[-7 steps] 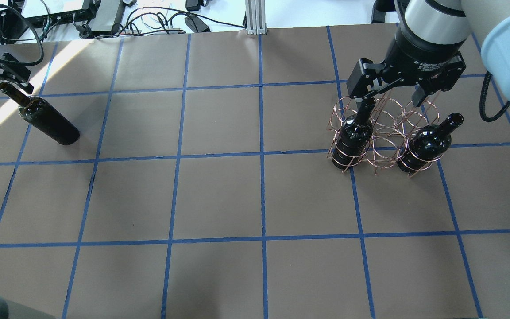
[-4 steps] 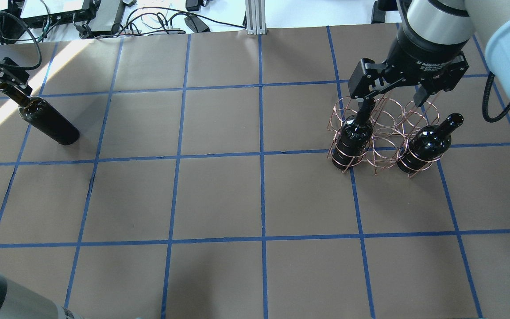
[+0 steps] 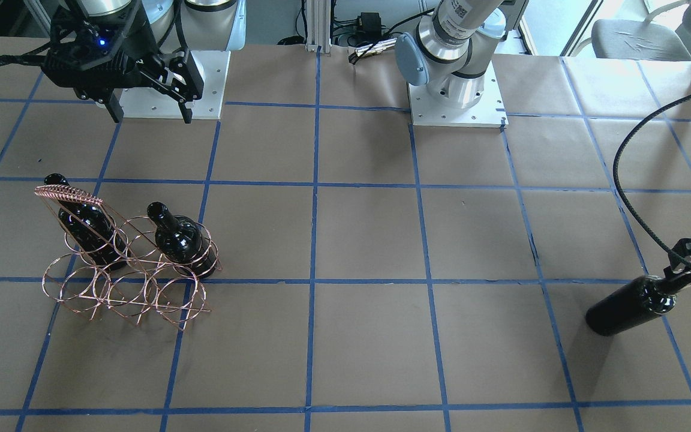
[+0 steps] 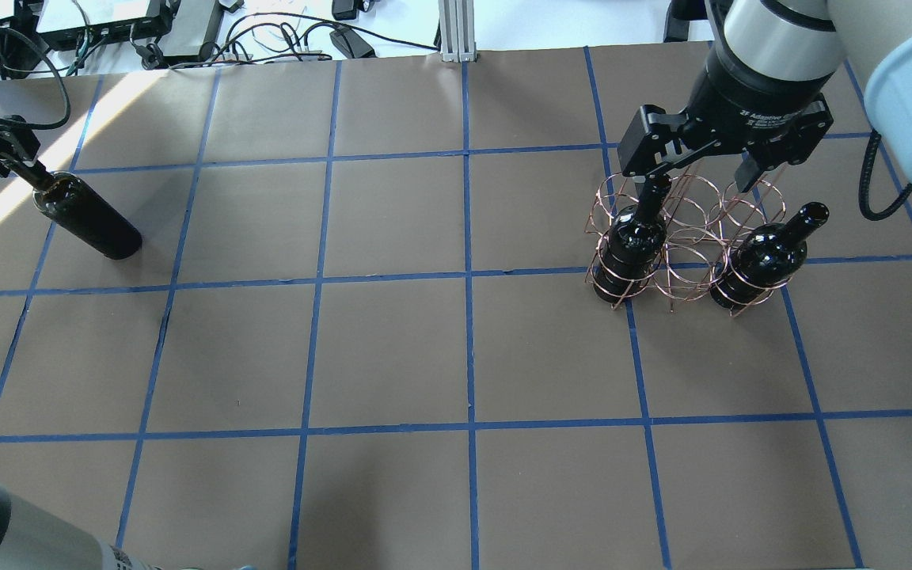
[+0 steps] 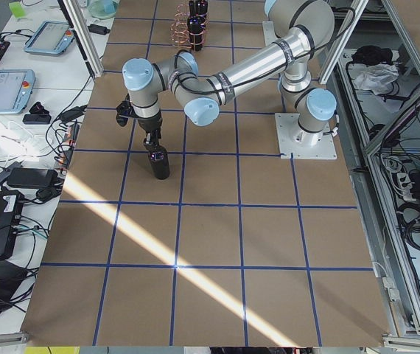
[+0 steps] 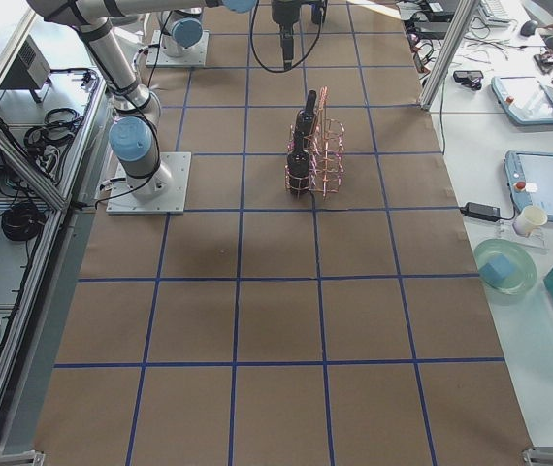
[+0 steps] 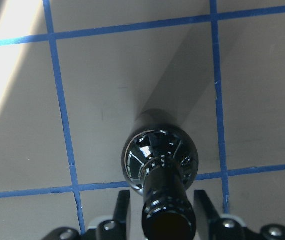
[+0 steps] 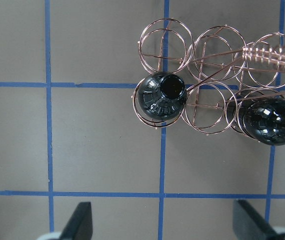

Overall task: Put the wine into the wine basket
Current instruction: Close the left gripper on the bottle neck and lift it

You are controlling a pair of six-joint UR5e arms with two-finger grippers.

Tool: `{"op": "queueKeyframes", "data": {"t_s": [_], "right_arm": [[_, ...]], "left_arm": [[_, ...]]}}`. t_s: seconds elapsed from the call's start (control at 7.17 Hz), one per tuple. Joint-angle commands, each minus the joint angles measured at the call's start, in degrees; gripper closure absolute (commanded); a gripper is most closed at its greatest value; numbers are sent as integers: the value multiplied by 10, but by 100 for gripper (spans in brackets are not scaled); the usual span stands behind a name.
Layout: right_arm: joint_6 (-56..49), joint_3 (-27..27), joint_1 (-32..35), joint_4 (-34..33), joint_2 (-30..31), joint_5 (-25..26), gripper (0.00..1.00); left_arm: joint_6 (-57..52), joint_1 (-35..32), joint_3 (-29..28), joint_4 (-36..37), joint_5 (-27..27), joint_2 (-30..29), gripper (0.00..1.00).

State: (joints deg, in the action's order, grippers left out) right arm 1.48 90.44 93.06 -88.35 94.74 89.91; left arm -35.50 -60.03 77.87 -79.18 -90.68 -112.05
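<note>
A dark wine bottle point(image 4: 90, 224) stands alone at the table's far left; it also shows in the front view point(image 3: 626, 307) and the left wrist view point(image 7: 158, 156). My left gripper point(image 4: 23, 162) is open, its fingers point(image 7: 122, 207) straddling the bottle's neck with small gaps. The copper wire wine basket point(image 4: 689, 237) stands at the right and holds two more bottles point(image 4: 630, 247) point(image 4: 761, 255) in its end rings nearest me. My right gripper point(image 4: 697, 174) hangs wide open and empty above the basket's handle point(image 3: 66, 193).
Cables and electronics point(image 4: 147, 32) lie along the table's far edge beside an aluminium post point(image 4: 456, 32). The arm bases point(image 3: 456, 96) stand on my side. Blue tape lines grid the brown table point(image 4: 393, 356).
My left gripper has come down over the lone bottle's mouth and now straddles its neck. My right gripper has stayed open above the basket, shifting only slightly.
</note>
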Motion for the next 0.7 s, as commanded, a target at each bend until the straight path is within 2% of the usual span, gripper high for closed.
{"op": "queueKeyframes", "data": {"t_s": [0.0,0.28,0.42,0.56], "right_arm": [[-3,0,-2,-1,-1,4,0],[-2,0,-1,-1,-1,-1,0],[-2,0,-1,0,-1,0,0],[0,0,-1,0,-1,-2,0]], "left_arm": [[1,0,-1,2,1,6,100],[12,-17,4,-9,2,27,100],[26,-30,27,-24,3,50,100],[46,-43,74,-24,8,86,100]]}}
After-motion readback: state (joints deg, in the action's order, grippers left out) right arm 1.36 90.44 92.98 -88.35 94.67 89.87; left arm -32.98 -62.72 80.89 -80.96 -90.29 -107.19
